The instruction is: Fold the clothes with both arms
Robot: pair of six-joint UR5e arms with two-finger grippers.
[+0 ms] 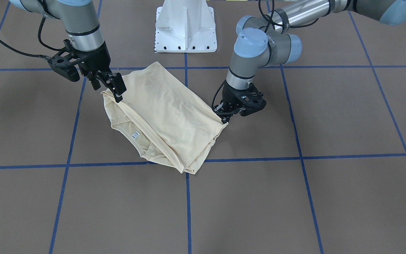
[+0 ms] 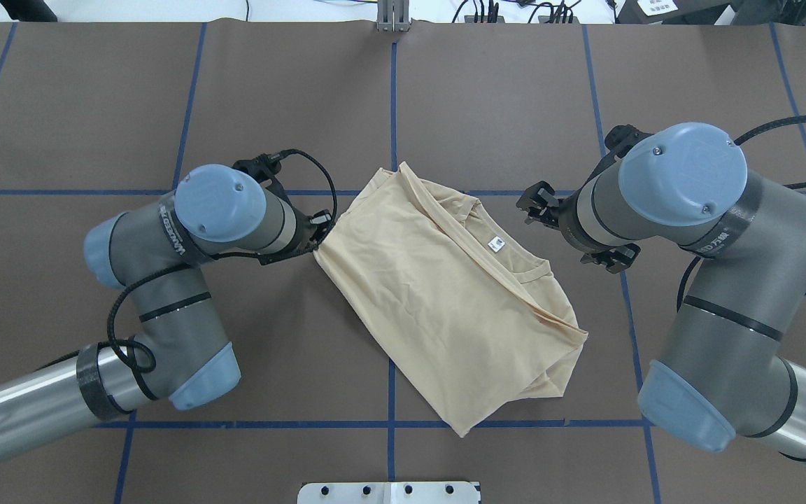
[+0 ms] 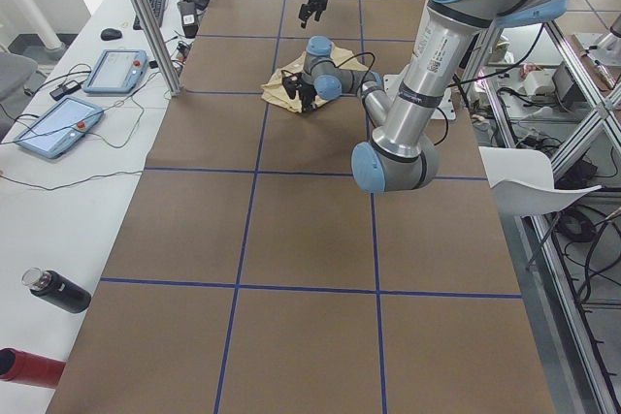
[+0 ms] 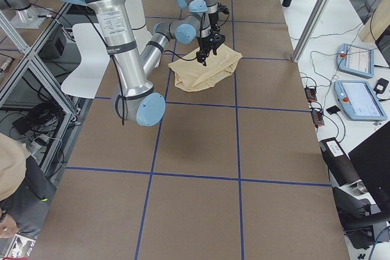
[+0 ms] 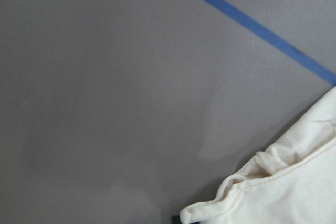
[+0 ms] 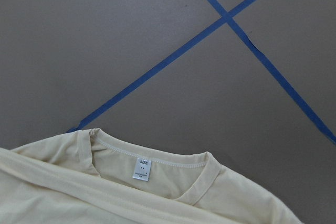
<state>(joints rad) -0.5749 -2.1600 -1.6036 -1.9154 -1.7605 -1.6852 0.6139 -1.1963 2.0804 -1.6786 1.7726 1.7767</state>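
Left jaws half hidden, pinching shirt (image 2: 431, 301) corner. My right jaws open, empty. Shirt slants across counter (image 2: 95, 105), collar (image 6: 173, 162) on my right.

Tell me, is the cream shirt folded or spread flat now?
Folded. The shirt lies as a compact rectangle, no sleeve spread out, with a fabric layer lapped over it beside the neck label.

In the overhead view the shirt (image 2: 438, 294) lies mid-frame on the table (image 2: 95, 105), with the left gripper (image 2: 317, 236) at its left corner, the right gripper (image 2: 534, 206) beside its upper right edge, and the pedestal base (image 2: 389, 492) at bottom centre.
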